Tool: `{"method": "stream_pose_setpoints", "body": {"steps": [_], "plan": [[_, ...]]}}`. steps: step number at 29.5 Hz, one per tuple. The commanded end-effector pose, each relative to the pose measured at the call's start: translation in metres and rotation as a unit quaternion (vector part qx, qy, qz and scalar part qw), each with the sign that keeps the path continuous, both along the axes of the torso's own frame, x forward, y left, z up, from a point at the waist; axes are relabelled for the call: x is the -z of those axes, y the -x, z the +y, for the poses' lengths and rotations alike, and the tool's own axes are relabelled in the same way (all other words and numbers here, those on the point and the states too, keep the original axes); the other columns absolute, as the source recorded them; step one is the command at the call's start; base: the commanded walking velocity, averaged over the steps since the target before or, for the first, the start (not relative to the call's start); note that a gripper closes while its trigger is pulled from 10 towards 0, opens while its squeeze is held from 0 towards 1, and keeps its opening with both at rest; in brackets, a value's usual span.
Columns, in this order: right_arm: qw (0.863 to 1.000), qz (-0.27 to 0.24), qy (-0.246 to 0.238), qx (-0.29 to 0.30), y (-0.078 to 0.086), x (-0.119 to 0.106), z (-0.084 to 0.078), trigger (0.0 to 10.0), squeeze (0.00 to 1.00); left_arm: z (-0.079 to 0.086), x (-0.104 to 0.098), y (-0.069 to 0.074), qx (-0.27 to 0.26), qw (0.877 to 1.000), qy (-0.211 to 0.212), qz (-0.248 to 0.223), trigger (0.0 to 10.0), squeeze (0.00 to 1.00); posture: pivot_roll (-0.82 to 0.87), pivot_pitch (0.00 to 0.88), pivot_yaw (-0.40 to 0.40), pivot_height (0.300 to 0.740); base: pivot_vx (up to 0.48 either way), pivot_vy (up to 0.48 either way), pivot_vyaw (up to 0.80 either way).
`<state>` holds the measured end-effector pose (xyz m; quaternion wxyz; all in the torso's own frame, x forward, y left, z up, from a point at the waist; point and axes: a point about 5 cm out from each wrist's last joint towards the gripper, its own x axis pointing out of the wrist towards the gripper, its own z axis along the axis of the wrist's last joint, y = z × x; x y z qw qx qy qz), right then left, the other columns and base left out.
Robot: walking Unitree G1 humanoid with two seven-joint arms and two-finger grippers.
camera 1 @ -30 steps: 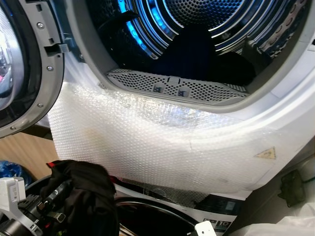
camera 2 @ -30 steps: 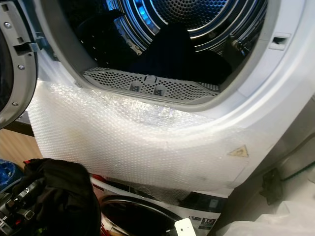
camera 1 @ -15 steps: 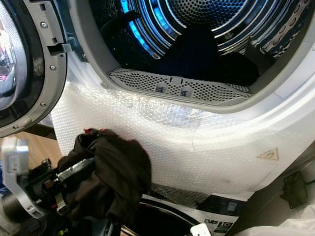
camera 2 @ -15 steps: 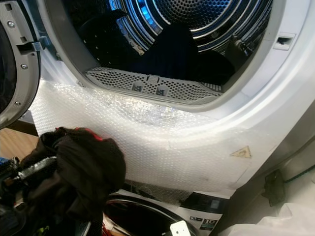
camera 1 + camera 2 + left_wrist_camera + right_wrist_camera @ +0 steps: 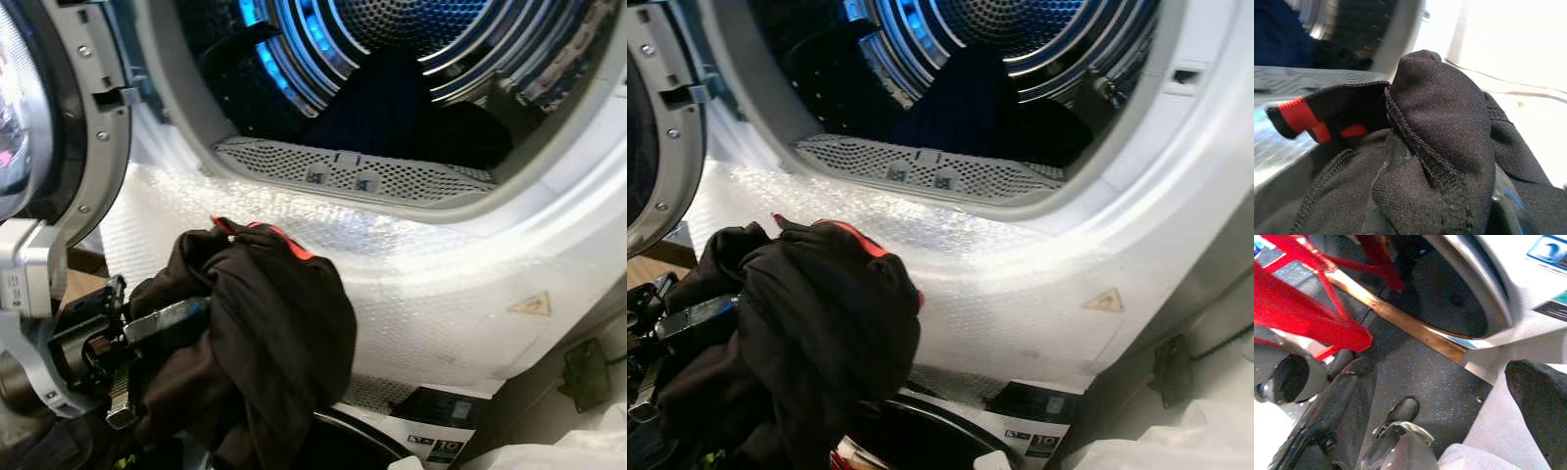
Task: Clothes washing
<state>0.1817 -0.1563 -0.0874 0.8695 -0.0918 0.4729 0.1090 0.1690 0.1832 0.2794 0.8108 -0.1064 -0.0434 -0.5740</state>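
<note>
A dark speckled floor (image 5: 1415,377) lies below, crossed by a wooden strip (image 5: 1400,323). Red metal bars (image 5: 1308,308) stand over it. Pale wooden flooring (image 5: 83,286) shows low at the left. Blue light glows above; white plastic sheeting (image 5: 558,455) lies at the lower right.

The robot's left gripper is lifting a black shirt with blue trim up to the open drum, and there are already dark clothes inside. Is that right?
Almost. The trim is red, not blue: the left wrist view shows a red band on the black garment. The rest holds: the left gripper is shut on it below the open drum, where dark clothes already lie.
</note>
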Motion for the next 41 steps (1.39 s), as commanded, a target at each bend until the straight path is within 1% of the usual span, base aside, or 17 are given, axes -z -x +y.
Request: {"method": "stream_pose_setpoints", "body": {"steps": [1, 7, 16, 21, 22, 23, 24, 26, 28, 29, 31, 32, 35, 36, 37, 40, 41], "plan": [[1.0, -0.005, -0.004, 0.017, -0.002, -0.001, 0.0, 10.0, 0.0, 0.0, -0.006, 0.001, 0.029, 0.999, -0.018, -0.009, 0.0, 0.0, 0.32, 0.0, 0.034, 0.74, 0.0, 0.0, 0.0], [1.0, -0.002, -0.014, 0.001, -0.004, -0.001, 0.011, 10.0, 0.0, -0.004, -0.026, -0.01, 0.08, 0.992, -0.083, -0.058, 0.0, 0.0, 0.33, 0.0, 0.035, 0.74, 0.0, 0.0, 0.0], [0.999, -0.018, -0.021, 0.016, -0.013, -0.006, 0.015, 10.0, 0.0, -0.016, -0.063, -0.05, 0.146, 0.974, -0.085, -0.149, 0.0, 0.0, 0.28, 0.0, 0.049, 0.74, 0.0, 0.0, 0.0], [0.999, -0.012, -0.018, 0.036, -0.005, -0.002, 0.009, 10.0, 0.0, -0.015, -0.102, -0.116, 0.003, 0.967, -0.064, -0.246, 0.0, 0.0, 0.22, 0.0, 0.062, 0.74, 0.0, 0.0, 0.0], [0.999, -0.012, -0.018, 0.036, -0.005, -0.002, 0.009, 10.0, 0.0, -0.015, -0.102, -0.116, 0.003, 0.967, -0.064, -0.246, 0.0, 0.0, 0.22, 0.0, 0.062, 0.74, 0.0, 0.0, 0.0], [0.999, -0.007, -0.016, 0.05, 0.002, 0.001, 0.003, 10.0, 0.0, -0.01, -0.11, -0.147, -0.083, 0.958, -0.054, -0.271, 0.0, 0.0, 0.19, 0.0, 0.065, 0.74, 0.0, 0.0, 0.0], [0.999, -0.007, -0.016, 0.05, 0.002, 0.001, 0.003, 10.0, 0.0, -0.01, -0.11, -0.147, -0.083, 0.958, -0.054, -0.271, 0.0, 0.0, 0.19, 0.0, 0.065, 0.74, 0.0, 0.0, 0.0], [0.998, 0.0, -0.011, 0.061, 0.01, 0.004, -0.003, 10.0, 0.0, -0.009, -0.109, -0.17, -0.131, 0.944, -0.069, -0.295, 0.0, 0.0, 0.17, 0.0, 0.062, 0.74, 0.0, 0.0, 0.0], [0.998, 0.002, -0.01, 0.063, 0.013, 0.005, -0.004, 10.0, 0.0, -0.01, -0.108, -0.173, -0.14, 0.941, -0.072, -0.299, 0.0, 0.0, 0.16, 0.0, 0.058, 0.74, 0.0, 0.0, 0.0], [0.998, 0.008, -0.006, 0.066, 0.019, 0.008, -0.009, 10.0, 0.0, -0.011, -0.107, -0.192, -0.193, 0.932, -0.069, -0.299, 8.5, 0.0, 0.14, 0.0, 0.058, 0.74, 0.0, 0.0, 0.0], [0.998, 0.01, -0.005, 0.067, 0.021, 0.008, -0.01, 10.0, 0.0, -0.012, -0.107, -0.198, -0.215, 0.927, -0.069, -0.299, 8.5, 0.0, 0.14, 0.0, 0.058, 0.74, 0.0, 0.0, 0.0], [0.997, 0.011, -0.003, 0.072, 0.024, 0.009, -0.012, 10.0, 0.0, -0.012, -0.105, -0.205, -0.247, 0.915, -0.08, -0.308, 10.0, 0.0, 0.13, 0.0, 0.059, 0.74, 0.0, 0.0, 0.0], [0.997, 0.012, -0.001, 0.079, 0.028, 0.01, -0.016, 10.0, 0.0, -0.011, -0.105, -0.214, -0.293, 0.901, -0.082, -0.309, 10.0, 0.0, 0.1, 0.0, 0.064, 0.74, 0.0, 0.0, 0.0], [0.996, 0.012, 0.001, 0.084, 0.032, 0.011, -0.019, 10.0, 0.0, -0.006, -0.109, -0.224, -0.364, 0.881, -0.069, -0.295, 10.0, 0.0, 0.07, 0.0, 0.063, 0.74, 0.0, 0.0, 0.0], [0.996, 0.012, 0.001, 0.086, 0.034, 0.012, -0.02, 10.0, 0.0, -0.003, -0.111, -0.227, -0.391, 0.873, -0.066, -0.286, 10.0, 0.0, 0.07, 0.0, 0.063, 0.74, 0.0, 0.0, 0.0], [0.996, 0.013, 0.002, 0.091, 0.036, 0.012, -0.022, 10.0, 0.0, -0.001, -0.116, -0.229, -0.421, 0.858, -0.066, -0.288, 10.0, 0.0, 0.05, 0.0, 0.063, 0.74, 0.0, 0.0, 0.0], [0.996, 0.014, 0.004, 0.091, 0.039, 0.013, -0.024, 10.0, 0.0, -0.001, -0.119, -0.231, -0.443, 0.845, -0.075, -0.289, 10.0, 0.0, 0.03, 0.0, 0.066, 0.74, 0.0, 0.0, 0.0]]}}
